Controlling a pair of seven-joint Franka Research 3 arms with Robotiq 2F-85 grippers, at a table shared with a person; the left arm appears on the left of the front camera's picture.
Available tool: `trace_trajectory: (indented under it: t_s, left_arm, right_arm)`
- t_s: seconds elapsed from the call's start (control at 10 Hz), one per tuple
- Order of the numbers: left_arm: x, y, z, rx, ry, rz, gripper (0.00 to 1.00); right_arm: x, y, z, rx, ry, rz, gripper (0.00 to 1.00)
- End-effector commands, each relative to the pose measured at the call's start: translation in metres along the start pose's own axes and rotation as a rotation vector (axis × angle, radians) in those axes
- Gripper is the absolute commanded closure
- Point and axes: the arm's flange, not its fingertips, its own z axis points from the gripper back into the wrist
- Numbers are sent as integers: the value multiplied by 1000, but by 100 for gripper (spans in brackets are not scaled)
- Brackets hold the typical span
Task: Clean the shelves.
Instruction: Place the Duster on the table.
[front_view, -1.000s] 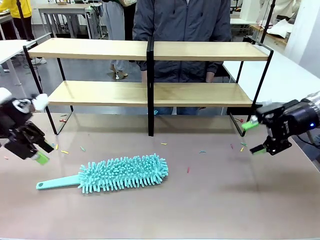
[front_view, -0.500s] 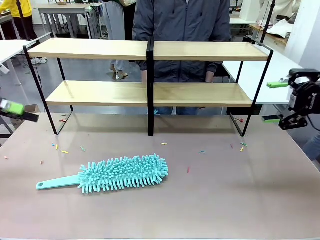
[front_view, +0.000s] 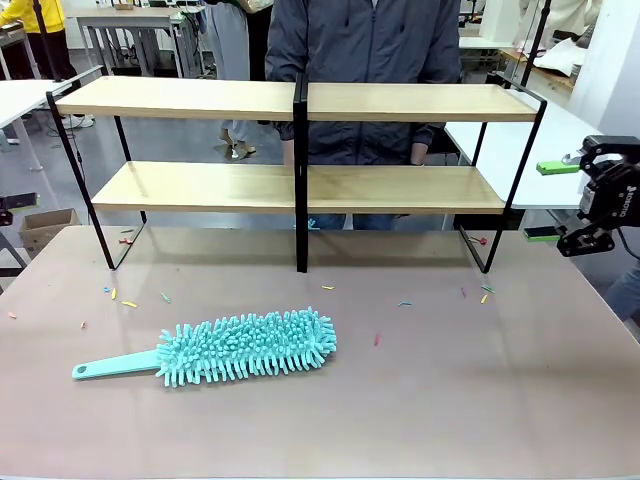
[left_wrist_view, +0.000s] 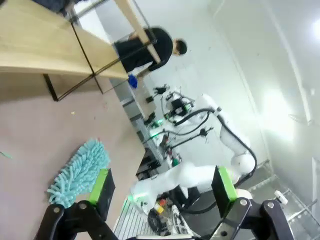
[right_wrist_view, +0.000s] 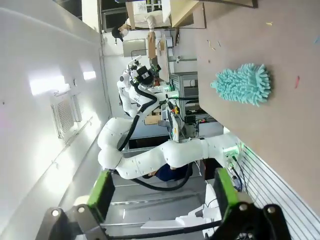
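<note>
**Presently: both grippers empty, duster lying on the table below the shelves**

From my remote station I read the front view first. The shelves (front_view: 300, 140) stand across the upper half of the frame, four light boards on a black frame with a centre post, feet resting on the beige tabletop (front_view: 450, 400). The boards look bare of debris; small coloured scraps (front_view: 125, 300) lie scattered on the tabletop near the rack's feet, which suggests to me that the wiping is largely done or that the scraps belong to the floor of the work area.

The turquoise duster (front_view: 245, 347) lies flat in the lower left of centre, its handle (front_view: 112, 366) pointing toward the left edge. I judge it laid there to be within reach of either arm.

The right gripper (front_view: 552, 200) hangs at the right edge, above the table's far corner, jaws spread wide with nothing between the green pads (front_view: 556, 167). Its wrist view confirms empty, parted fingers (right_wrist_view: 101, 192), with the duster far off in the upper right.

The left gripper (left_wrist_view: 162, 187) rises from the bottom of its wrist view, likewise fully spread and empty; the duster sits at lower left there, the shelves at upper left.

A person (front_view: 365, 60) stands behind the rack, top centre.
</note>
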Motion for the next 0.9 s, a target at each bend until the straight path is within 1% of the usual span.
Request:
trace_trajectory:
  t_s: [0.0,0.8]
  left_arm:
    - [0,1,-12,45,93,-58,0]
    - [0,1,-12,45,93,-58,0]
  right_arm:
    - [0,3,3,13,5,-22,0]
    - [0,3,3,13,5,-22,0]
